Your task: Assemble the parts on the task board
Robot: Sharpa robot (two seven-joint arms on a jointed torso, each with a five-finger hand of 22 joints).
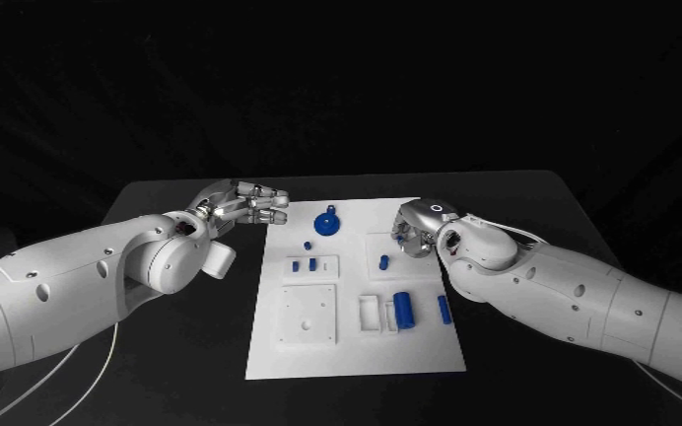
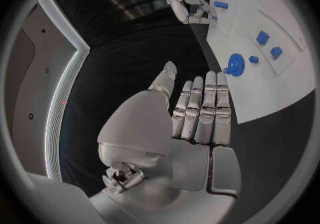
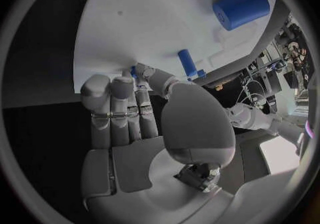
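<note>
The task board (image 1: 356,347) is lying in the middle of the black table (image 1: 170,377). The left hand (image 1: 244,204) is hovering over the table just beside the board's edge at about 9 o'clock from the round blue part (image 1: 327,222). Its fingers (image 2: 200,109) are lying straight and pressed together side by side, with the thumb standing apart, and they are holding nothing. In the left wrist view the round blue part (image 2: 235,65) is lying on the board beyond the fingertips, apart from them.

The right hand (image 1: 418,232) is resting over the board's edge at 3 o'clock, near the far corner. In the right wrist view its fingers (image 3: 117,106) are curling forward close together, and the thumb is bending toward them. A small blue part (image 3: 133,72) is showing between the thumb tip and the fingertips; if it is really pinched, one cannot tell. A short blue peg (image 3: 188,63) is lying on the board just beyond the thumb, and a thick blue cylinder (image 3: 241,8) is lying farther away from the fingers. In the head view, a small blue piece (image 1: 382,262) is lying at about 7 o'clock from the right hand, and the long blue cylinder (image 1: 404,309) is lying beside the empty trays toward 6 o'clock.
</note>
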